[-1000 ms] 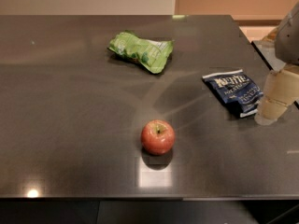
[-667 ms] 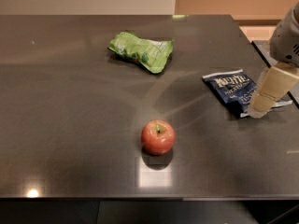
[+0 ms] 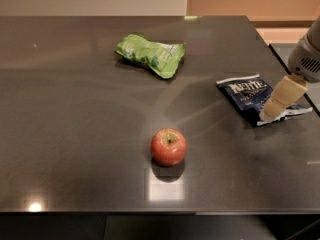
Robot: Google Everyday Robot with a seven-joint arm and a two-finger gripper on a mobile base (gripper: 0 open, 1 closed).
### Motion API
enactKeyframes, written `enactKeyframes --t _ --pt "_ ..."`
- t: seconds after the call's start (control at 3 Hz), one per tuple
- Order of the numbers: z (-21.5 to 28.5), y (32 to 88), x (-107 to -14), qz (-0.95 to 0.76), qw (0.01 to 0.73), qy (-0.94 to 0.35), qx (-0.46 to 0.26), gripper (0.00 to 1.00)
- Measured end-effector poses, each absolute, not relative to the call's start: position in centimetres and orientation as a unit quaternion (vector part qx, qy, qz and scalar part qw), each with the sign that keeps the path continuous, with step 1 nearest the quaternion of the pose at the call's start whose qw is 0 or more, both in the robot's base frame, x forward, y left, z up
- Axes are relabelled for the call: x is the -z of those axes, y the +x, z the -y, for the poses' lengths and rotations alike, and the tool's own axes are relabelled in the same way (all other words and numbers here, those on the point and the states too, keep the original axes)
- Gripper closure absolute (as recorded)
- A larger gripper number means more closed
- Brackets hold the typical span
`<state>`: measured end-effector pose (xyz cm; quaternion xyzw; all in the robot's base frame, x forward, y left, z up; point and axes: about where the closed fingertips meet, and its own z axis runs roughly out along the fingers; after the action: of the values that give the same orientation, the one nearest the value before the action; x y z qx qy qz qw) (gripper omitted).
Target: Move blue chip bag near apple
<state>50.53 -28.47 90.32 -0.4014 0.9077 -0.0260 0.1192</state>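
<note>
The dark bench [image 3: 75, 134] holds three things. The light green snack bag [image 3: 152, 55] lies toward 12 o'clock. The blue chip bag [image 3: 245, 96] lies flat toward 3 o'clock. The gripper [image 3: 270, 113] is over the bag's 4 o'clock corner; I cannot tell if its jaws are open. The red apple [image 3: 169, 147] sits toward 6 o'clock, well apart from the bag.

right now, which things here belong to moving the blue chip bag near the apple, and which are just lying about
Part of the job: blue chip bag, right side of the table; apple, front centre; gripper, at the bag's right end.

Just lying about: light green snack bag, towards the back.
</note>
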Motion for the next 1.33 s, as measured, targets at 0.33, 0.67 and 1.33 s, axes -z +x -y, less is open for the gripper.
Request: enactKeyframes --t 0.33,0.67,1.33 --pt "29.8 52.0 -88.5 -0.923 0.115 -0.367 0.020 0.00" --pt "30.5 53.1 -87.1 -0.931 0.113 -0.348 0.013 0.00" --pt "30.9 54.8 -84.7 -0.937 0.102 -0.334 0.008 0.19"
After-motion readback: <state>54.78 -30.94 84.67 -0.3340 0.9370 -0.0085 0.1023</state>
